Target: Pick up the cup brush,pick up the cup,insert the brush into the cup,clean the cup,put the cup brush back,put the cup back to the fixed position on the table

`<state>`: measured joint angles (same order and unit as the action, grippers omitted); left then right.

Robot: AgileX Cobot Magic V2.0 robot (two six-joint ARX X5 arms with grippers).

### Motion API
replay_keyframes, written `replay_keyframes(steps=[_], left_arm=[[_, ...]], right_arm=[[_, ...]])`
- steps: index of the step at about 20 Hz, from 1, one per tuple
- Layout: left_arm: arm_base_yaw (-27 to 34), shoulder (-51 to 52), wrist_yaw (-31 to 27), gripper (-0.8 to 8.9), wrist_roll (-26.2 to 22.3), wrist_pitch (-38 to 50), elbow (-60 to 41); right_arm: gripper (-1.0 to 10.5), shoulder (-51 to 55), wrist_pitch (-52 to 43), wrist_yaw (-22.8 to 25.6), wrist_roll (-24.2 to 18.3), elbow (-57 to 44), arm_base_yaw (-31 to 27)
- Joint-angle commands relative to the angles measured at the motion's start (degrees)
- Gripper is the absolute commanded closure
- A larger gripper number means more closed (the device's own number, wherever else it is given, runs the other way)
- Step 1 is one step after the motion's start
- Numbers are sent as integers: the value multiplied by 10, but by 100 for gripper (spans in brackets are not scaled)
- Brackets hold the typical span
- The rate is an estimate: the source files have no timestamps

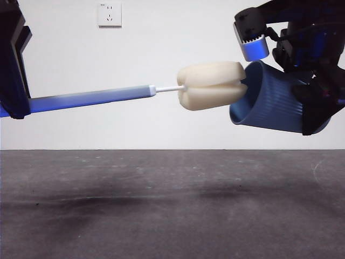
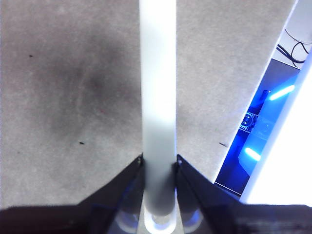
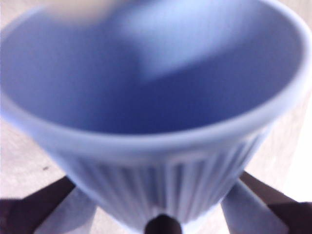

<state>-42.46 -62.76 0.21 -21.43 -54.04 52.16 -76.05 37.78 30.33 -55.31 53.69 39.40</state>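
Entering from the left edge of the frame, the left hand (image 1: 16,110) is clamped on the grey handle of the cup brush (image 1: 91,99), held level above the counter (image 1: 161,205). Its cream sponge head meets the rim of the cup (image 1: 272,105) at centre right. The right hand (image 1: 315,108), upper right, grips the tilted cup.

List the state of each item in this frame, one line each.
cup brush: held level above the table, sponge head at the cup's mouth
cup: held tipped sideways, mouth facing the brush
left gripper: shut on brush handle
right gripper: shut on cup
table: bare
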Motion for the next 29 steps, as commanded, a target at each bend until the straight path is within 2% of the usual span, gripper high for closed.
replay_keyframes(steps=[1, 4, 7, 14, 18, 20, 23, 29], left_arm=[[-3, -2, 2, 822, 6, -1, -3], [-7, -14, 2, 822, 11, -12, -3], [-21, -45, 3, 822, 41, 5, -2], [-60, -130, 3, 822, 80, 17, 111], [-59, -136, -1, 822, 95, 17, 116], [-57, -136, -2, 822, 102, -2, 116], [-51, -136, -32, 822, 106, -66, 116], [-47, -93, -47, 822, 110, -133, 116]], right_arm=[[959, -5, -13, 6, -14, 2, 13], [959, -5, -26, 19, -26, 2, 31], [959, -10, -29, 30, -43, 2, 52], [959, -48, -30, 30, -41, 2, 101], [959, -49, -39, 30, -37, 2, 115], [959, -49, -38, 30, -26, 2, 114], [959, -49, -38, 31, -26, 2, 113], [959, -49, -34, 31, -25, 2, 113]])
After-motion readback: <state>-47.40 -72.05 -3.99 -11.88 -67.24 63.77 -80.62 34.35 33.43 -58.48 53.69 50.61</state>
